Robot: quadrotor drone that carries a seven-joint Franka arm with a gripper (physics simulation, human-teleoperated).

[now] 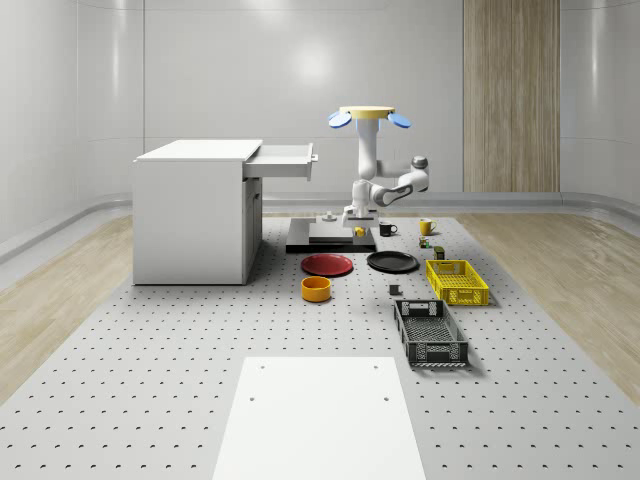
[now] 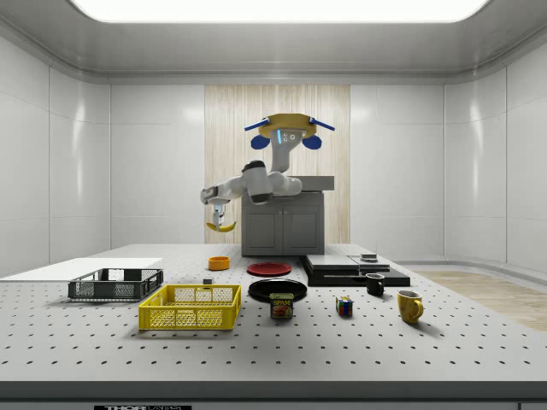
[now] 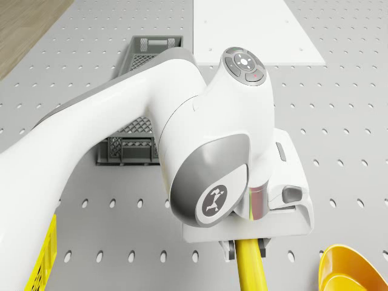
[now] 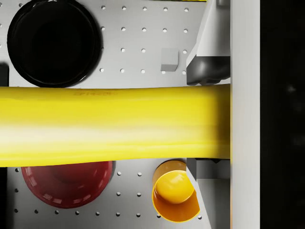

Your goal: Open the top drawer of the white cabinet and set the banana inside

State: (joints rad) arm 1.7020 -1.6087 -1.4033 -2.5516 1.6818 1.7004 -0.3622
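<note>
While the drone (image 1: 366, 114) hovers in the air above the black slab (image 1: 330, 236) on the perforated table (image 1: 150, 370), just to the right of the white cabinet (image 1: 195, 212) in the whole-scene view, its arm bends down and out to the gripper (image 2: 220, 213), which is clamped on the banana (image 2: 224, 226). In the side view the banana hangs below the fingers, clear of the table, to the left of the cabinet in that view. The wrist view shows the banana (image 4: 114, 125) lying crosswise between the 2 fingers (image 4: 208, 70), which press on it from either side, with the black plate (image 4: 53, 42), the red plate (image 4: 66, 183) and the orange bowl (image 4: 175, 196) on the table far beneath. The top drawer (image 1: 282, 160) of the cabinet stands pulled out toward the drone. In the drone view the banana (image 3: 251, 270) sticks out past the gripper, with the dark crate (image 3: 139, 130) on the table below the arm. Elsewhere on the table sit a yellow crate (image 1: 457, 281), 1 black mug (image 1: 387, 229) and 1 yellow mug (image 1: 426, 227).
</note>
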